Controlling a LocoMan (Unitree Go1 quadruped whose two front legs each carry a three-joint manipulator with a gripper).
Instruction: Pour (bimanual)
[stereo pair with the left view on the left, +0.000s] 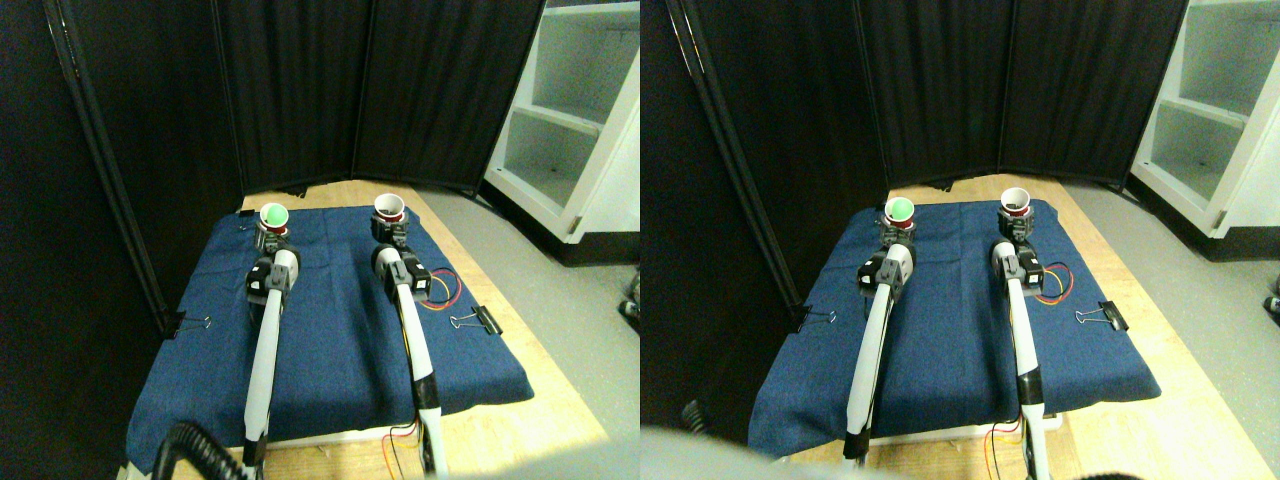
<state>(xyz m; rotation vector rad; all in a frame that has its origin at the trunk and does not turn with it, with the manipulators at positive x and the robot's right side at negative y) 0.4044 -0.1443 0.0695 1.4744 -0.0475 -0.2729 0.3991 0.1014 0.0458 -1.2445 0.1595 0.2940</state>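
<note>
On the far end of a blue cloth, the left gripper meets a red paper cup holding a green ball. To its right, level and well apart, the right gripper meets an empty-looking white-rimmed cup. Whether either gripper is clenched cannot be told.

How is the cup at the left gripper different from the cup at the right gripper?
The left cup shows something green inside; the right cup shows a pale inside. The left cup stands nearer the cloth's left edge, the right cup nearer its right edge. Both are small, upright, white-rimmed, each at a gripper's tip.
</note>
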